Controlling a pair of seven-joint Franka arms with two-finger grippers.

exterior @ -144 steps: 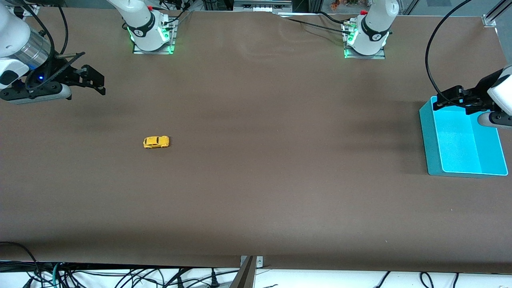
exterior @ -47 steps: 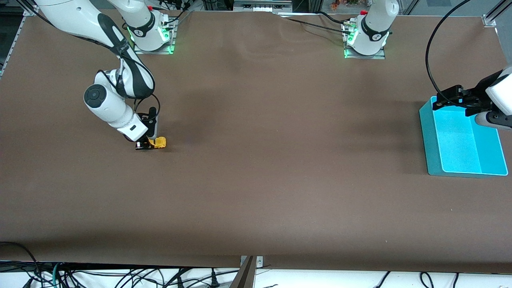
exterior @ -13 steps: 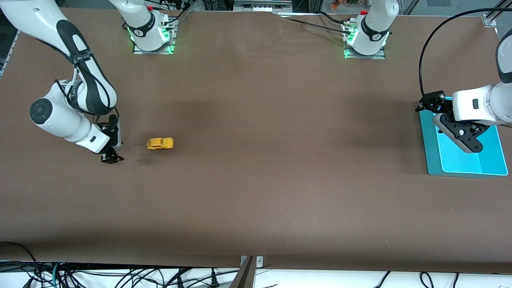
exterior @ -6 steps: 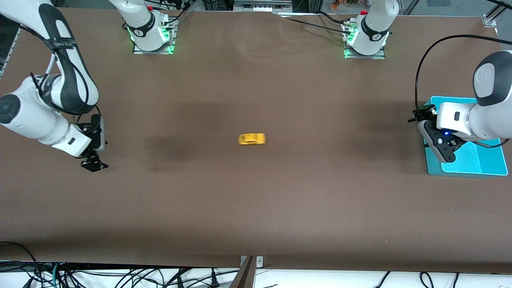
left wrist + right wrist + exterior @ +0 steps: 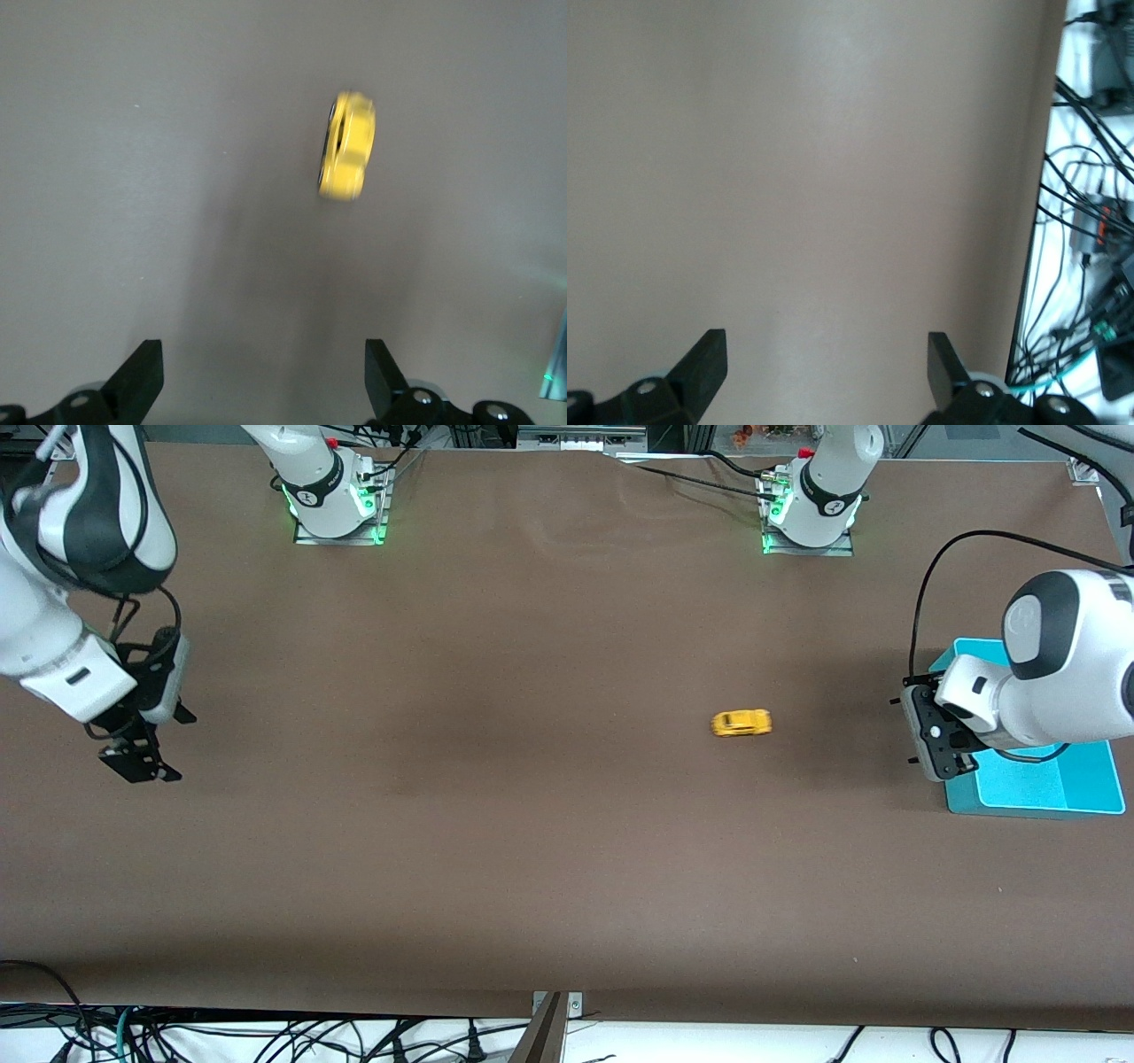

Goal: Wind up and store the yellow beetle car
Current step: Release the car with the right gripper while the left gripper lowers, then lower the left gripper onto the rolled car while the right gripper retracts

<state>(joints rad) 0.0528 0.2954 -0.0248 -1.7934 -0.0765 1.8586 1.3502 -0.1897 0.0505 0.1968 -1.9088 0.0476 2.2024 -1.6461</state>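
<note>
The yellow beetle car (image 5: 741,723) stands on its wheels on the brown table, toward the left arm's end, and looks blurred. It also shows in the left wrist view (image 5: 346,146), a short way ahead of the fingers. My left gripper (image 5: 907,731) is open and empty, well above the table between the car and the teal bin (image 5: 1028,810), its fingers turned toward the car; it also shows in its wrist view (image 5: 263,381). My right gripper (image 5: 140,765) is open and empty at the right arm's end of the table (image 5: 824,372).
The teal bin stands at the left arm's end of the table and nothing shows in the part I see. The two arm bases (image 5: 335,505) (image 5: 808,514) stand along the table's edge farthest from the front camera. Cables (image 5: 1090,230) hang off the table edge by the right gripper.
The car has rolled from the right arm's side of the table toward the left arm's end. The left gripper has come down in front of the bin. The right gripper has shifted and come down a little.
</note>
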